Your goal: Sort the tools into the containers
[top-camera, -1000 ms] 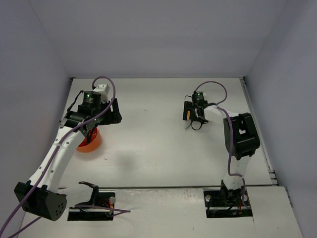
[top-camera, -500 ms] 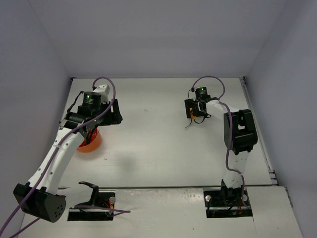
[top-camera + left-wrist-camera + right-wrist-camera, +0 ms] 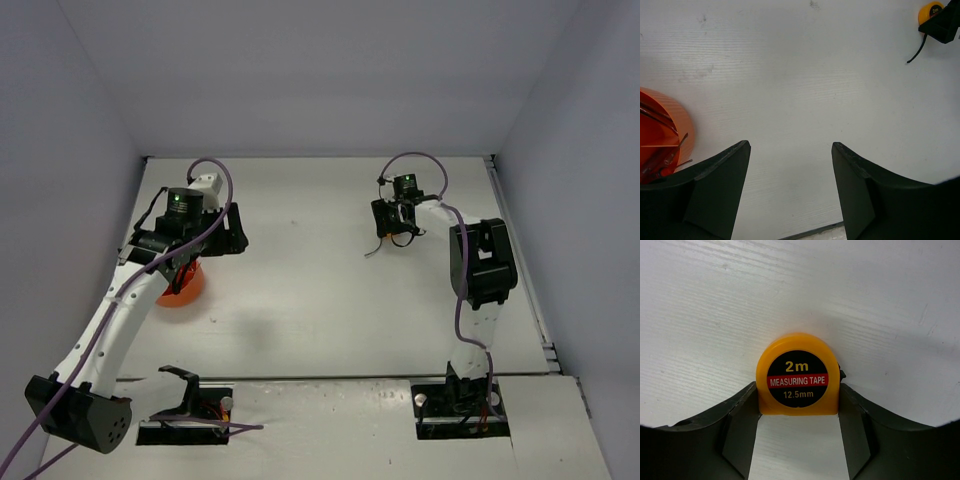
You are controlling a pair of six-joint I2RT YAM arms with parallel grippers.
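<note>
My right gripper (image 3: 797,386) is shut on the small yellow tape measure (image 3: 797,374), its jaws pressing both sides of the case, low over the white table. Its black strap (image 3: 375,248) trails to the left. The left wrist view shows this tape measure (image 3: 930,11) far off at the upper right, under the right gripper (image 3: 942,25). My left gripper (image 3: 790,150) is open and empty over bare table. The round orange-red tub (image 3: 182,288) sits just left of it. The tub (image 3: 660,125) holds thin silver wrenches and a red-handled tool (image 3: 662,161).
Grey walls enclose the white table (image 3: 320,300) at the back and both sides. The table's near edge (image 3: 815,231) shows just below the left gripper's fingers. The right arm's dark elbow block (image 3: 482,262) stands near the right wall.
</note>
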